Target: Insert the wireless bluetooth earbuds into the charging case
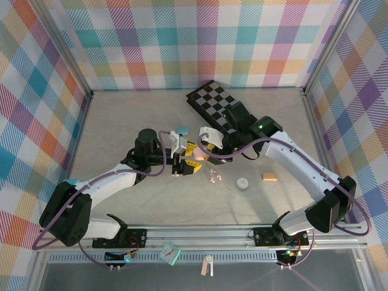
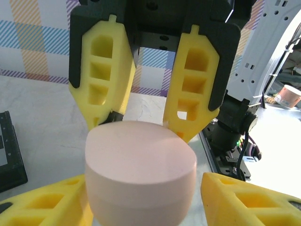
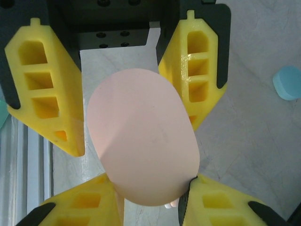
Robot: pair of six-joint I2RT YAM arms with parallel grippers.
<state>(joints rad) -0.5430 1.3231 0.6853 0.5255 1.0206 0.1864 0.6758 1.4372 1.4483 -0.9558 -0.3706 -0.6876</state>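
Observation:
A pink oval charging case hangs closed above the table's middle, between both grippers. My right gripper is shut on one end of the charging case; its fingertips press both sides. My left gripper stands open around the other end of the charging case. Its left finger touches the shell, while a gap remains at the right finger. Two tiny pink earbuds lie on the table just below and right of the case, and an earbud peeks out under the case's edge.
A pale blue case lies behind the grippers. A white case and a small orange block sit to the right. A black checkerboard lies at the back. Checked walls enclose the table.

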